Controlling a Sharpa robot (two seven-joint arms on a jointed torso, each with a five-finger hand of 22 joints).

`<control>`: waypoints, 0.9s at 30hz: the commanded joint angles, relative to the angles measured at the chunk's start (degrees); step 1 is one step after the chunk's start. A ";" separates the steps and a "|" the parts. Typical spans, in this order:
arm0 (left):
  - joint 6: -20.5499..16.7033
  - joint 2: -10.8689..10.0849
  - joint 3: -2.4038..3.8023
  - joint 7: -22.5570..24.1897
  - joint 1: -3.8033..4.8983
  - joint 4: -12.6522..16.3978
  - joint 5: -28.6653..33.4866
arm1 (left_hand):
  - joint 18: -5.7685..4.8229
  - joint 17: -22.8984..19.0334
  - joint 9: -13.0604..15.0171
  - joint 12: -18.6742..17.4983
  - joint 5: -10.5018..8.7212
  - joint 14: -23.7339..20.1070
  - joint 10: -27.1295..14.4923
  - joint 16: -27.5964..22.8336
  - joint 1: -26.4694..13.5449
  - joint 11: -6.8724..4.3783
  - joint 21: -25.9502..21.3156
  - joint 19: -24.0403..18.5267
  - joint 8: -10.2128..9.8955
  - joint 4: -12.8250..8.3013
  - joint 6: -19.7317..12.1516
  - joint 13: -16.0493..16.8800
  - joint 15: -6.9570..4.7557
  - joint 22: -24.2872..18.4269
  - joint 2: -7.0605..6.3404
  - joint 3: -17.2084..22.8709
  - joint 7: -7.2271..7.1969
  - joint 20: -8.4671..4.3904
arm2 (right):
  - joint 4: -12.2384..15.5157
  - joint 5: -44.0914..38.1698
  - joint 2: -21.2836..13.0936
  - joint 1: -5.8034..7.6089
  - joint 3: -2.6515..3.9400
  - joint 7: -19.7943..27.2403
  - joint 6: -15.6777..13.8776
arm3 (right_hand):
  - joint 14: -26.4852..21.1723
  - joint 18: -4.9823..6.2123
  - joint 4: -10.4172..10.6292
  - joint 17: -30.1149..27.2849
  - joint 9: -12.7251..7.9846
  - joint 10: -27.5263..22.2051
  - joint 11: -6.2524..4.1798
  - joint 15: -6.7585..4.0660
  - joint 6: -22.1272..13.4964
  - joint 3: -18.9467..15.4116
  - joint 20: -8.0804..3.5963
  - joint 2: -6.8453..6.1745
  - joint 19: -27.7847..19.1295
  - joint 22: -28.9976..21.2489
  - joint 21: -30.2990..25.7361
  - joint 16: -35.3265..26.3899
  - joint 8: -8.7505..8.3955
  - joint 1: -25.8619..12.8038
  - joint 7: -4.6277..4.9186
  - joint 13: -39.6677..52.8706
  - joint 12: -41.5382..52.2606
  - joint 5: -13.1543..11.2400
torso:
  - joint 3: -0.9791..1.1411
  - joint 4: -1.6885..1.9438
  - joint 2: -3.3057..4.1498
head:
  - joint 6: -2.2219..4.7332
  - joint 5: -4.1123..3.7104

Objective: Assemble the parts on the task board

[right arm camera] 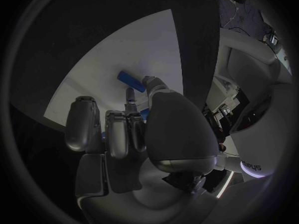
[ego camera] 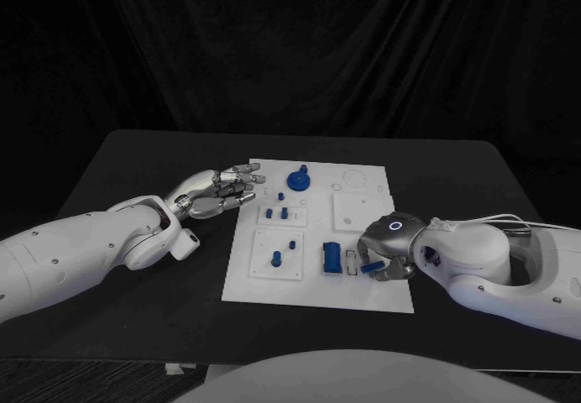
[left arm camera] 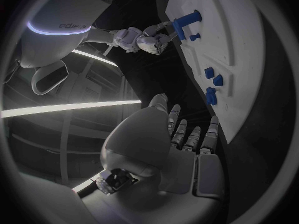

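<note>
Two hands over task board point(ego camera: 317, 290): right hand point(ego camera: 385, 252), lower right, fingers pinching blue part point(ego camera: 372, 267); left hand point(ego camera: 222, 192) empty, fingers apart. Next, likely seating it.

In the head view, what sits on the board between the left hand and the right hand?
Head view: between the left hand and the right hand, the white board carries small blue pegs and an upright blue block beside the right hand.
</note>
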 commanded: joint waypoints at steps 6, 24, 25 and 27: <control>0.72 0.09 0.06 0.73 -0.12 0.19 0.50 | -0.38 0.08 0.00 0.27 0.27 0.52 0.03 0.07 0.52 0.40 0.34 0.63 0.36 0.01 -0.03 0.07 0.02 0.45 0.19 0.48 0.52 0.08 | -1.16 -1.26 0.83 -0.56 -0.02 -1.06 -1.96 | 5.96 -0.24 -1.20 15.09 0.18 5.97 0.07 0.02 2.57 1.40 0.03 0.34 -0.01 10.11 -0.32 0.14 -0.11 1.26 -0.54 15.09 0.15 3.93 | 0.02 0.02 0.05 | 0.00 0.04; 0.88 0.21 0.06 0.72 -0.19 0.07 0.50 | -0.35 0.08 -0.01 0.26 0.30 0.53 0.04 0.07 0.60 0.47 0.44 0.82 0.36 -0.02 -0.05 0.07 0.02 0.68 0.25 0.57 0.57 0.08 | -1.82 5.74 0.16 -0.93 -0.01 -3.17 -6.25 | 5.96 -0.34 -2.23 15.09 1.67 5.97 -1.35 -1.31 10.16 5.75 -1.24 0.66 0.26 10.23 0.07 0.14 -1.13 -0.17 -2.50 15.09 0.15 -0.89 | -0.02 0.06 0.00 | 0.00 0.32; 0.89 0.24 0.06 0.69 -0.20 0.04 0.50 | -0.34 0.08 -0.01 0.24 0.31 0.52 0.03 0.07 0.62 0.48 0.47 0.88 0.36 -0.02 -0.06 0.06 0.02 0.79 0.26 0.59 0.57 0.08 | -1.84 8.36 -0.12 -0.85 0.00 -3.75 -6.55 | 5.96 -0.30 -2.21 15.09 1.62 5.97 -1.35 -1.30 10.21 5.87 -1.24 0.65 0.20 10.18 -0.12 0.14 -1.32 -0.25 -2.51 15.09 0.15 -1.01 | -0.02 0.06 0.00 | 0.00 0.30; 0.92 0.29 0.06 0.64 -0.21 -0.01 0.50 | -0.33 0.08 -0.01 0.25 0.31 0.53 0.03 0.07 0.64 0.49 0.53 1.00 0.36 -0.03 -0.07 0.06 0.02 1.01 0.28 0.62 0.58 0.08 | -1.94 13.58 -0.62 -0.53 0.00 -4.78 -7.06 | 5.96 -0.28 -2.20 15.09 1.58 5.97 -1.38 -1.29 10.28 6.01 -1.24 0.70 0.17 10.15 -0.22 0.14 -1.47 -0.29 -2.51 15.09 0.15 -1.06 | -0.01 0.05 0.00 | 0.00 0.23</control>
